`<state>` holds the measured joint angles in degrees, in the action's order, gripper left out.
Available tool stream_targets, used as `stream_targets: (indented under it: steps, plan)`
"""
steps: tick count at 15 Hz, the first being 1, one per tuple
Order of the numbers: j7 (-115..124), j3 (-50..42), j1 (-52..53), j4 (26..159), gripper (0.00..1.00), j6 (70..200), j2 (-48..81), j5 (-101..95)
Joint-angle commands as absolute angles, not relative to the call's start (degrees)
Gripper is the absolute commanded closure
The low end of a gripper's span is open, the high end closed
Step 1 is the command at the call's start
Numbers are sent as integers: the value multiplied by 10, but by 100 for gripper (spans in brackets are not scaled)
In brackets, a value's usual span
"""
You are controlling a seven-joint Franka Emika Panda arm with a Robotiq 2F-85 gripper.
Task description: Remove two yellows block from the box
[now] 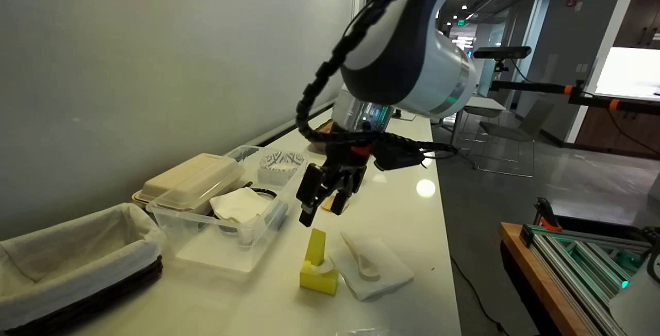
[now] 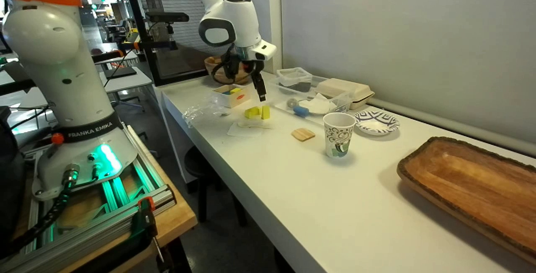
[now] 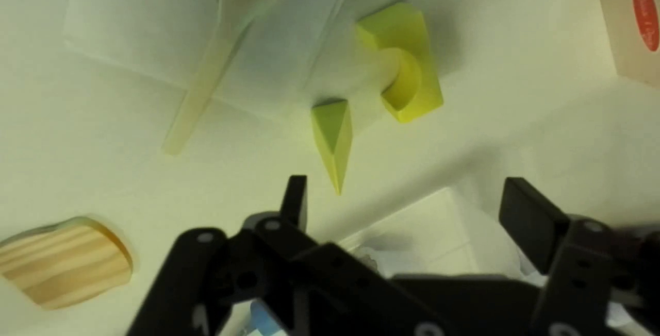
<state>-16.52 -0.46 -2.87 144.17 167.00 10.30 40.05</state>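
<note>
Two yellow blocks stand on the white table outside the box. The notched block shows in both exterior views (image 1: pixel 318 280) (image 2: pixel 251 113) and in the wrist view (image 3: pixel 425 63). The upright, wedge-like block shows close beside it in the same views (image 1: pixel 315 246) (image 2: pixel 265 112) (image 3: pixel 332 130). The low tan box (image 2: pixel 236 98) stands behind them, and its wall shows in the wrist view (image 3: pixel 619 32). Another yellow piece (image 2: pixel 235 91) and something blue lie inside it. My gripper (image 1: pixel 323 213) (image 2: pixel 262 98) (image 3: pixel 405 186) is open and empty, above the table near the upright block.
A napkin with a spoon (image 1: pixel 368 270) lies beside the blocks. The clear plastic tub (image 1: pixel 221 253) and cloth-lined basket (image 1: pixel 139 228) stand along the wall. Crumpled clear plastic (image 2: pixel 201 112) lies by the box. A wooden piece (image 2: pixel 302 134), paper cup (image 2: pixel 338 139) and wooden tray (image 2: pixel 469 172) stand farther along.
</note>
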Motion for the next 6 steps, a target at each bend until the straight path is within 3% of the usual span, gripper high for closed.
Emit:
stream_targets:
  steps: [1,3,4,6]
  plan:
    - [-101,-127,83,1502,0,1642,22,240]
    - [-76,-136,77,1488,0,1560,-32,146]
    - [-101,-117,68,1476,0,1626,33,213]
    - [-87,-90,34,1475,0,1579,-7,169]
